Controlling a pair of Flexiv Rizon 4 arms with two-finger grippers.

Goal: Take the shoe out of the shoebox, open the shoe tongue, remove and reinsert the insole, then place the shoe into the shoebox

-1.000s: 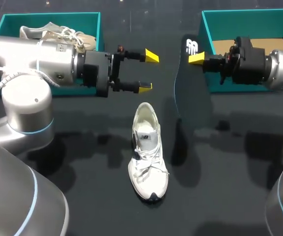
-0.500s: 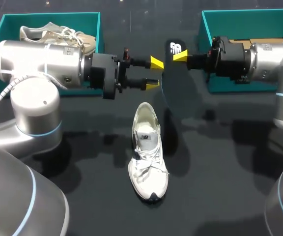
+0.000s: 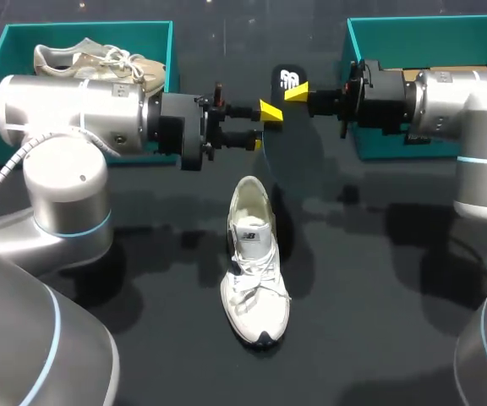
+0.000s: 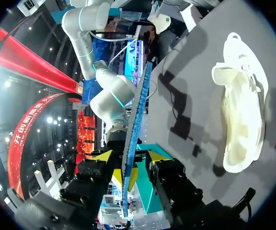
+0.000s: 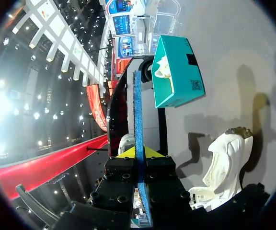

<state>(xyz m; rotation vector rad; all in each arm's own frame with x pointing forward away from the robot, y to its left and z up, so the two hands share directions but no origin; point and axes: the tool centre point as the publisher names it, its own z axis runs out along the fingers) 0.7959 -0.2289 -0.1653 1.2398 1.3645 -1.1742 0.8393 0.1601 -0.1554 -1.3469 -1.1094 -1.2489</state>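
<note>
A white shoe (image 3: 254, 262) lies on the black table, toe toward the front edge, also seen in the left wrist view (image 4: 241, 120) and the right wrist view (image 5: 224, 167). My right gripper (image 3: 297, 91) is shut on the dark insole (image 3: 287, 79) near its heel end, holding it upright in the air behind the shoe. Seen edge-on, the blue-edged insole (image 5: 137, 105) runs out from between the right gripper (image 5: 139, 152). My left gripper (image 4: 128, 155) faces it with one finger on each side of the insole (image 4: 137, 110). Small gaps show, so it is open.
A teal shoebox (image 3: 155, 42) at the back left holds a second pale shoe (image 3: 91, 57). Another teal shoebox (image 3: 362, 51) stands at the back right, partly behind my right arm. Both arms meet over the table's middle back.
My right gripper has carried the insole leftward into the gap of the left gripper. The left arm has pushed rightward and its fingers have narrowed around the insole.
</note>
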